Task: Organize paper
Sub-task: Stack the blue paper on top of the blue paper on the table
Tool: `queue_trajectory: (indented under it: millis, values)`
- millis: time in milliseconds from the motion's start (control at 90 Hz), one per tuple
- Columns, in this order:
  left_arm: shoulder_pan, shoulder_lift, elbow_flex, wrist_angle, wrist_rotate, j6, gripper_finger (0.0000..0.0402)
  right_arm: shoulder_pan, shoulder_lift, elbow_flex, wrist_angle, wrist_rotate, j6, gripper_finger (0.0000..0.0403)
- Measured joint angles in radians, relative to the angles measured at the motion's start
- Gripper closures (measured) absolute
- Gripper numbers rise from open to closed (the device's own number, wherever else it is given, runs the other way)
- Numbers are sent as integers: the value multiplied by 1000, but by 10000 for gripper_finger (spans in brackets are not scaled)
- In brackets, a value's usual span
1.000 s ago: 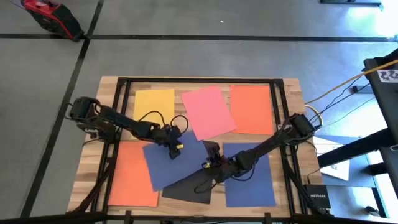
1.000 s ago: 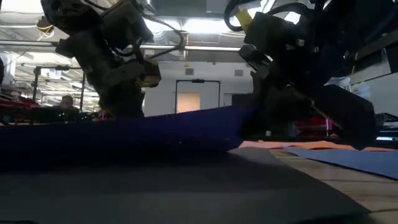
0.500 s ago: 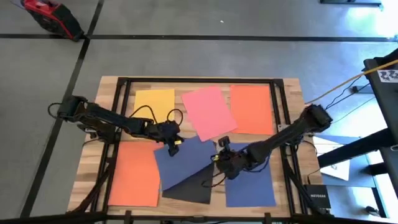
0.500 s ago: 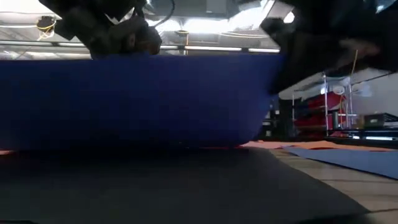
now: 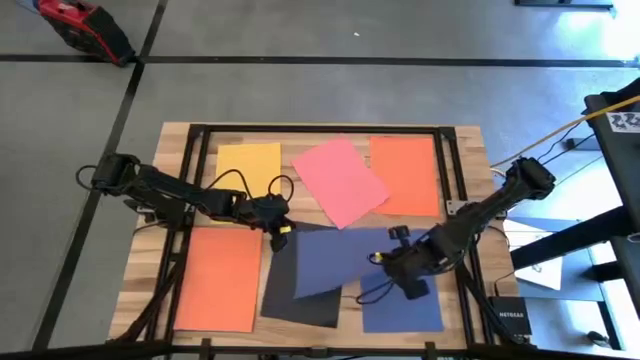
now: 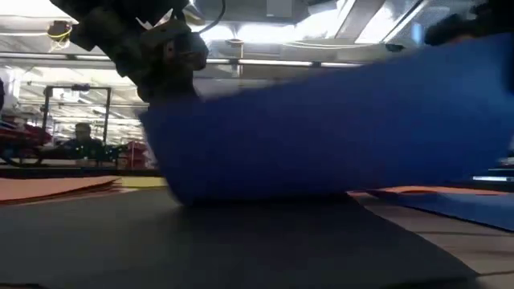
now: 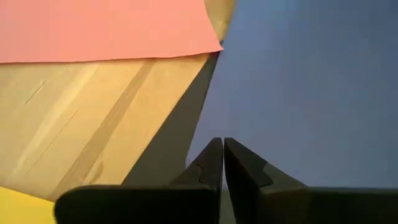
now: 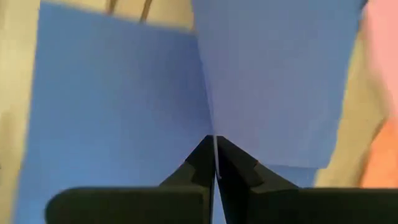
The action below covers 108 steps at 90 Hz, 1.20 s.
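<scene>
Paper is what the right arm is busy with: one dark blue sheet (image 5: 335, 260), just below the centre of the high view, is held off the table in its gripper. The left gripper (image 5: 279, 231) has its fingers pressed together on nothing, and the right gripper (image 5: 392, 262) pinches the sheet's edge. I would guess one grip alone could let so limp a sheet fold and drag. In the low view it bellies upward like a wall, thin and matte, its bottom edge brushing the black sheet (image 5: 300, 300) beneath. A second blue sheet (image 5: 405, 310) lies flat at lower right. The pink sheet (image 5: 340, 180) sits askew at upper centre, overlapping the orange sheet (image 5: 408, 175), with the yellow sheet (image 5: 248, 165) at upper left. Another orange sheet (image 5: 218, 278) lies squarely at lower left on the pale wooden table (image 5: 465, 150).
</scene>
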Motion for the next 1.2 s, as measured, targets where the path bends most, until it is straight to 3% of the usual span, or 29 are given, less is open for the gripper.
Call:
queue_trajectory:
  millis: [322,544,711,944,1200]
  values:
    - [0,0,1,0,-15,-9,402,28,-4,0,-98,-339,256,403]
    - [0,0,1,0,-15,-11,402,20,-4,0,-18,-580,331,403]
    - [-2,-1,1,0,-15,-11,402,19,-4,0,91,-701,371,403]
    - [-25,-1,1,-5,-15,-9,402,12,10,0,281,-736,375,403]
    - [-33,10,1,-6,-21,-15,402,-7,45,0,284,-626,371,396]
